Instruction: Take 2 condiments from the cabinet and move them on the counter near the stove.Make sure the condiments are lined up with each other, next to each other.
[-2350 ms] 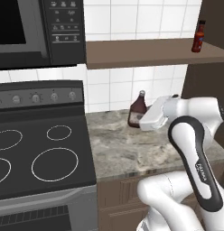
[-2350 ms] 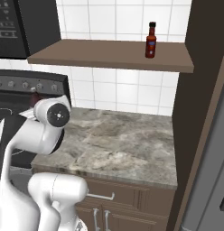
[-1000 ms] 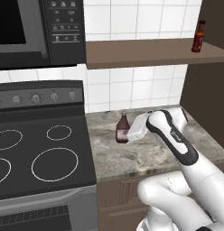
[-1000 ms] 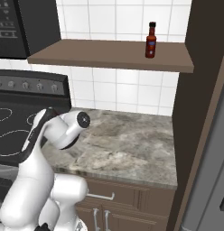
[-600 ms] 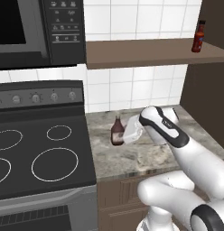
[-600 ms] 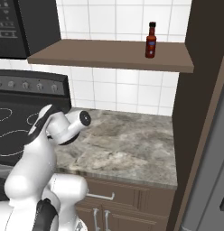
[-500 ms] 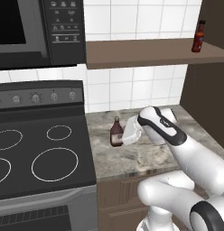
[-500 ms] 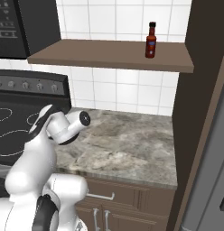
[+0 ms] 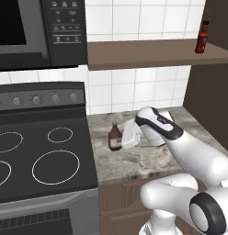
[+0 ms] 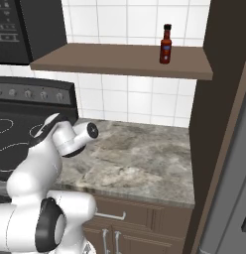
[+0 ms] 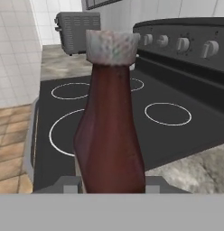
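The white arm bends low over the grey-beige marbled stone counter (image 9: pixel 148 160), its wrist turned toward the black glass-top stove (image 9: pixel 24 156). Its two-finger gripper (image 9: pixel 121 141) pinches the squat dark maroon bottle (image 9: pixel 115 137) upright, close to the stove's edge. The fingertips are mostly hidden behind the bottle. The slimmer red-orange bottle (image 10: pixel 166 44) stands on the brown wooden shelf (image 10: pixel 120 60).

Maroon bottle (image 11: pixel 109 126): smooth, semi-gloss, pale matt cap.
Red-orange bottle (image 10: pixel 166 44): glossy, black cap.
Desk (image 10: pixel 140 161): grey-beige marbled stone, polished.
Stove (image 9: pixel 37 156): black glass top, smooth, white ring outlines; grey metal front.
Cabinet shelf (image 10: pixel 120 62): brown matt wood.
Wall tiles (image 9: pixel 134 87): white, smooth.
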